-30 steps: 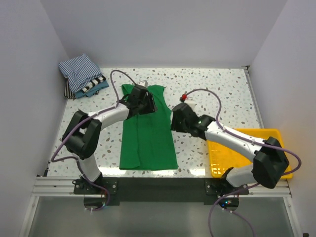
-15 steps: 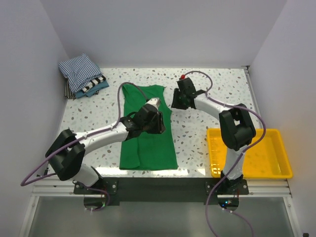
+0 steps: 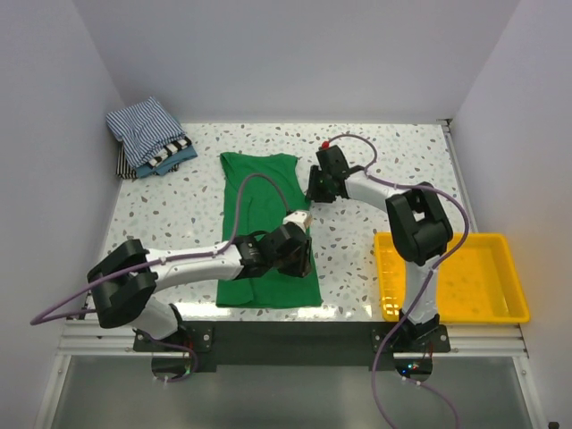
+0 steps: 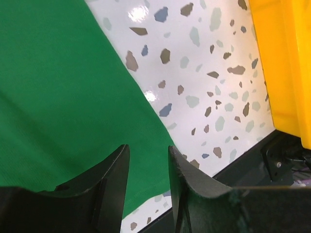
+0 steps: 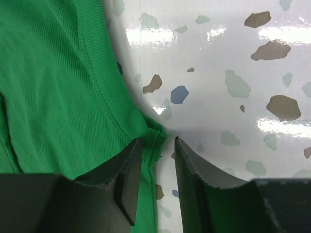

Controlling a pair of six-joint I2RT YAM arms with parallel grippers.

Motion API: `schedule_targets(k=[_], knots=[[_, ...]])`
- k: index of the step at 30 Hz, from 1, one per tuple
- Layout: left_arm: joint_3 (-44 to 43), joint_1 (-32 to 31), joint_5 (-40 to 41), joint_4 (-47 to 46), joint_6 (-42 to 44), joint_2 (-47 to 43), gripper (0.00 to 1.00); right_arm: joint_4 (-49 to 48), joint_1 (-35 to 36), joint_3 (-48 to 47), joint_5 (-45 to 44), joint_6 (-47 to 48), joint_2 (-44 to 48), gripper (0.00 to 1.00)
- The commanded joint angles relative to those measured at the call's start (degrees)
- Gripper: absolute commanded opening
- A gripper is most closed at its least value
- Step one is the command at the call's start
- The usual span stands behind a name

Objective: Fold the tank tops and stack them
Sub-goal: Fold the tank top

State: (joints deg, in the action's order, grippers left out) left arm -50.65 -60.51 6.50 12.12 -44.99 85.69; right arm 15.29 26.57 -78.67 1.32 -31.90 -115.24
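The plain green tank top (image 3: pixel 264 223) lies flat, lengthwise, in the middle of the table. My left gripper (image 3: pixel 302 261) is open and low over its near right corner; in the left wrist view the jaws (image 4: pixel 148 151) stand a little apart above the green cloth (image 4: pixel 58 97) near the hem. My right gripper (image 3: pixel 313 191) is open at the top's far right edge; in the right wrist view the jaws (image 5: pixel 158 141) straddle the cloth's seamed corner (image 5: pixel 153 130). The blue-and-white striped top (image 3: pixel 141 127) lies folded on a stack at the back left.
Under the striped top I see a black-and-white striped one (image 3: pixel 170 156) and a teal edge (image 3: pixel 183 157). A yellow plastic tray (image 3: pixel 496 308) stands at the near right, also in the left wrist view (image 4: pixel 279 63). The table's near edge (image 4: pixel 233 162) is close to my left gripper.
My left gripper moved from the top's far part down to its near right corner. My right gripper swung from mid-table to the top's far right edge.
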Motion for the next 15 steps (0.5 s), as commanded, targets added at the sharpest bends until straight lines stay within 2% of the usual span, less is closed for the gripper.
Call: schedule_targets(k=[1,5,6,10,15], knots=[[-2.08,-2.85,2.37,0.27,-1.94,1.67,0.42,-2.89,-0.02,0.19,1.49,-0.88,-1.39,0.37],[-3.48,-5.4,2.9,0.45,-2.82,4.39,0.42,-3.16,-0.02,0.1,1.4,-1.41,-2.88,0.27],[-3.84,-5.84,3.16,0.62,-3.17,4.83,0.42,-3.16,-0.02,0.19,0.53,-1.67,-2.88,0.17],[-5.68,-9.53,4.57,1.68,-3.61,7.81,0.45,-3.86,-0.2,1.5,-0.79,-2.2,-1.92,0.0],[-8.84,-12.52,6.24,4.04,-4.05,10.98,0.45,-3.78,-0.2,1.95,-1.15,-2.47,-1.22,0.0]])
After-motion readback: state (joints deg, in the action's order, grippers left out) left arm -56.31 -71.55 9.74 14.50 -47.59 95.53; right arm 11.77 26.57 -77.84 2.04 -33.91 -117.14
